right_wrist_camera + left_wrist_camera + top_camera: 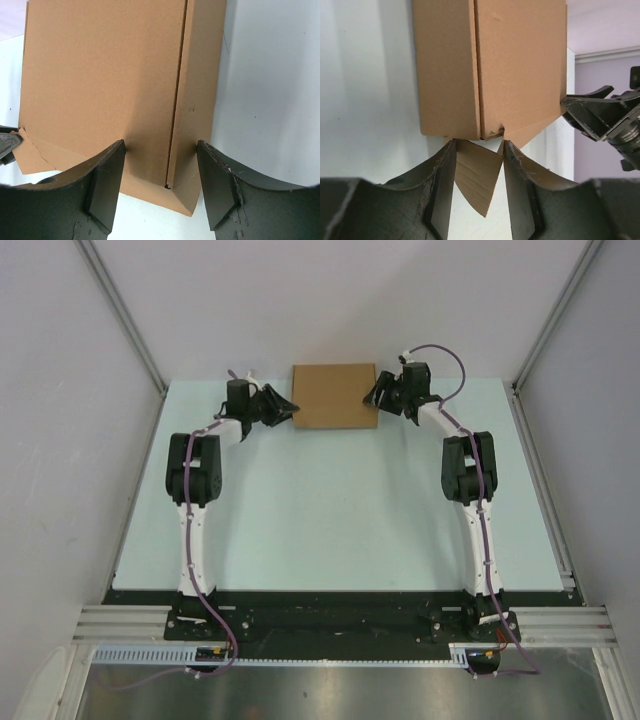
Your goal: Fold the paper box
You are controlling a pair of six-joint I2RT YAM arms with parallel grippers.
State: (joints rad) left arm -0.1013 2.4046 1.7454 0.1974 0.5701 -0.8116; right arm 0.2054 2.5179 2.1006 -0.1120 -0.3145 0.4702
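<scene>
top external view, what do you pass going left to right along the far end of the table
left gripper → paper box → right gripper

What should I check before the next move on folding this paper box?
1. Paper box lies on the table: ok.
2. Left gripper straddles the corner flap, jaws apart: ok.
3. Right gripper has the box's end between its jaws; firm hold: cannot tell.
4. The two grippers are clear of each other: ok.
5. All flaps tucked in: not ok, the corner flap sticks out.
</scene>
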